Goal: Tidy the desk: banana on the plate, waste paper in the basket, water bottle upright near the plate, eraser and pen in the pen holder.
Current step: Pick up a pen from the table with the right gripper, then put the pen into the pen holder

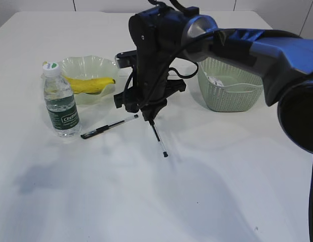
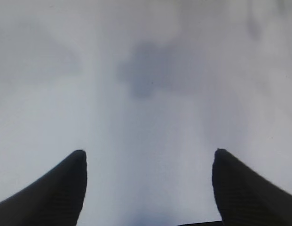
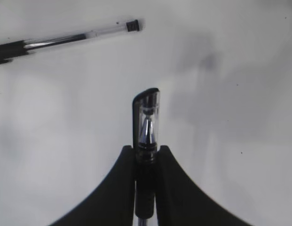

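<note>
Right gripper clamps a pen mid-desk; second pen lies just left; left gripper wide apart; banana on plate, far left.

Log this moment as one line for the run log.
right gripper: shut on pen, lifting | left gripper: open, idle | second pen: on desk | banana: on plate | water bottle: upright

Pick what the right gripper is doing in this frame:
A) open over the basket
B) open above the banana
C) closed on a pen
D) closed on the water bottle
C: in the right wrist view the right gripper has both fingers pressed against a pen, while a second pen lies on the desk.
</note>
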